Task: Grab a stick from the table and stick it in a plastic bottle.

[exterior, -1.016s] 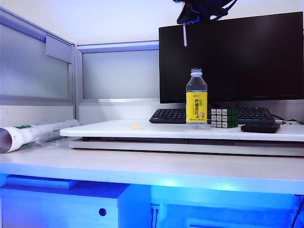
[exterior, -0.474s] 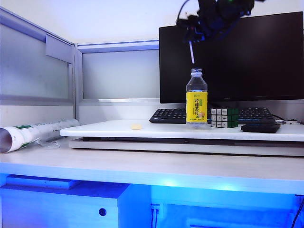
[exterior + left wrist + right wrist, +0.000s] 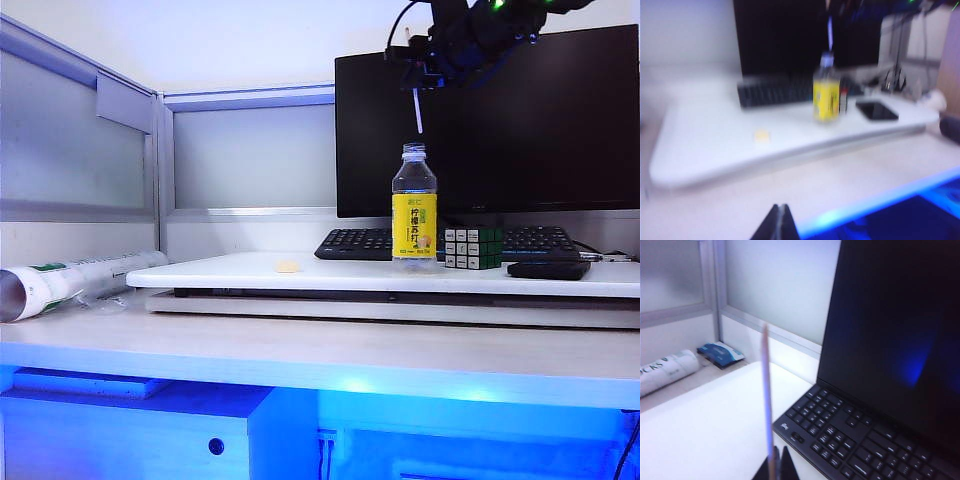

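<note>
Exterior view: right pincer [image 3: 418, 82], pinching the stick [image 3: 418, 110], has swung rightward over the plastic bottle [image 3: 414, 206], tip just above its mouth. Left wrist: left pincer [image 3: 778, 222] pressed together, well above the worktop [image 3: 805, 192]. Right wrist: stick [image 3: 766, 405] clamped.

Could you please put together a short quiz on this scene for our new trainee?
1. True or false: the stick is already inside the bottle.
2. Which gripper holds the stick? A) the left gripper B) the right gripper C) neither
3. Fill in: beside the bottle, in front of the keyboard, stands a puzzle ____.

Key:
1. False. The stick hangs in the air above the bottle's open neck, its lower end not yet in.
2. B. The right gripper is shut on the stick, high above the bottle; the left gripper is shut and empty, well above the table.
3. cube.
</note>
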